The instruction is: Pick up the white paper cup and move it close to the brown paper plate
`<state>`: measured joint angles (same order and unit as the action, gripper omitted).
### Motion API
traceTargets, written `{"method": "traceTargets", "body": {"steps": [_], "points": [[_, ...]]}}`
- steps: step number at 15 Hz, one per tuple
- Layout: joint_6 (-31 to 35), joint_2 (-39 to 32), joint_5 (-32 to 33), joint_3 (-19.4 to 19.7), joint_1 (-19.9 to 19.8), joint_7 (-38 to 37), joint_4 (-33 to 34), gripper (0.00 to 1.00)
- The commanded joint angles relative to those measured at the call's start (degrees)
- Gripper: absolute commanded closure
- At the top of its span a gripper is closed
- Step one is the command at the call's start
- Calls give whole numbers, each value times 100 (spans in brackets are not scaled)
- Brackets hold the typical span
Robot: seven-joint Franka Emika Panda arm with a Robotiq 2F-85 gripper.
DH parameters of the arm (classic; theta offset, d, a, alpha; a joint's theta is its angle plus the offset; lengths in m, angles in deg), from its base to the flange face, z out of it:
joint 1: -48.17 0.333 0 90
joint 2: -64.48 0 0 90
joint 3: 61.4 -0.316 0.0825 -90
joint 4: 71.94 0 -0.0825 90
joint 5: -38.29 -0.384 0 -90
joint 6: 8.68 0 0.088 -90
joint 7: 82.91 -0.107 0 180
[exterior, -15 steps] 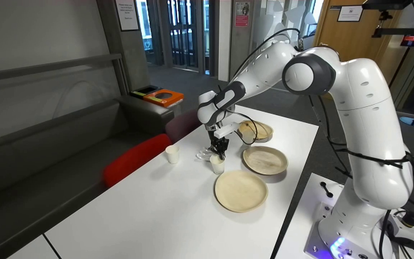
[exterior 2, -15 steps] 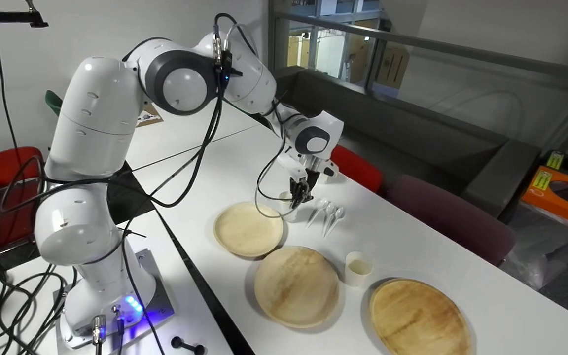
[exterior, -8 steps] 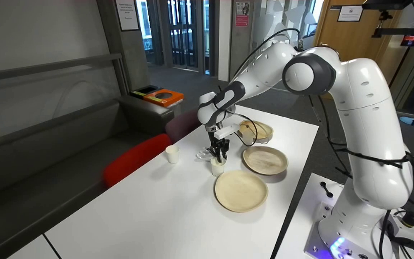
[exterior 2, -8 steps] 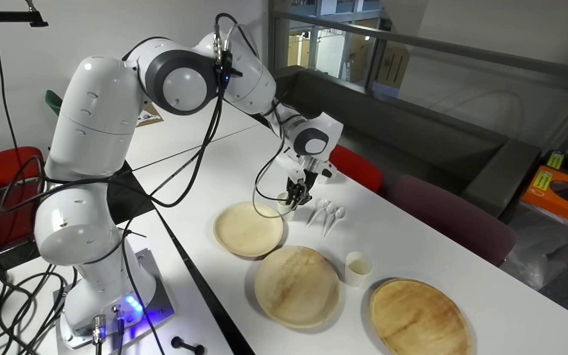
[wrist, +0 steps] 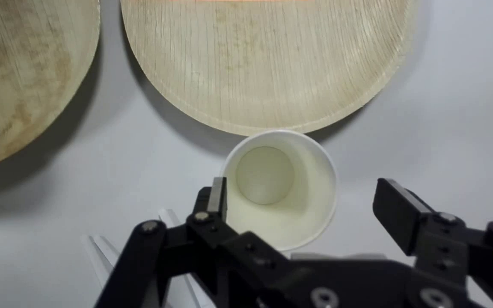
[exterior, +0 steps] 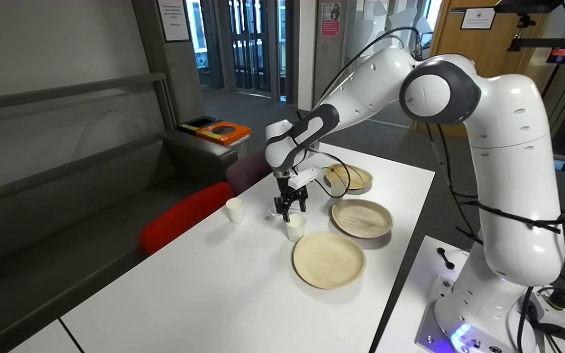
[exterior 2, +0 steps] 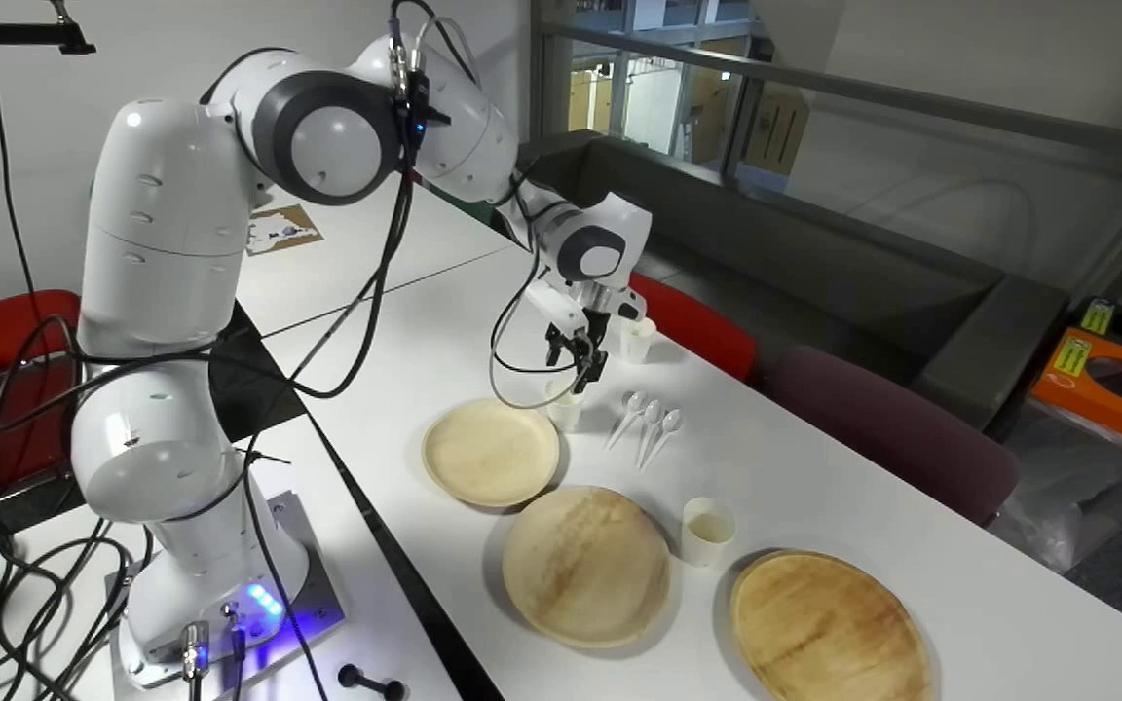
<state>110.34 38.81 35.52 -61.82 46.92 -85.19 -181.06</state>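
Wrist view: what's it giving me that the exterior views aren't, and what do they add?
Only the wrist view looks straight down into the white paper cup, showing its round floor.

Only the exterior views show the darkest plate, a second cup beside it, a third cup near the red chair, and the sofa.

Both show the white paper cup, the open pincer, the pale brown plate and the mottled plate, though the wrist view cuts both plates off.

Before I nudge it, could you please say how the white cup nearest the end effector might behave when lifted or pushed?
The white cup will probably be light, since it looks empty in the wrist view. Its thin rim suggests the wall may buckle under a hard squeeze. It narrows toward the base, so a high push could tip it.
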Motion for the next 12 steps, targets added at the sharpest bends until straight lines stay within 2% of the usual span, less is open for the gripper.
{"method": "traceTargets", "body": {"steps": [1,4,9,11,12], "points": [[265,943,58,-53,88,284,-924,0],[29,1249,150,-122,194,509,-1327,0],[7,1660,471,-267,397,678,-2083,0],[-71,1707,553,-335,475,645,-2172,0],[9,1328,432,-299,433,536,-1861,0]]}}
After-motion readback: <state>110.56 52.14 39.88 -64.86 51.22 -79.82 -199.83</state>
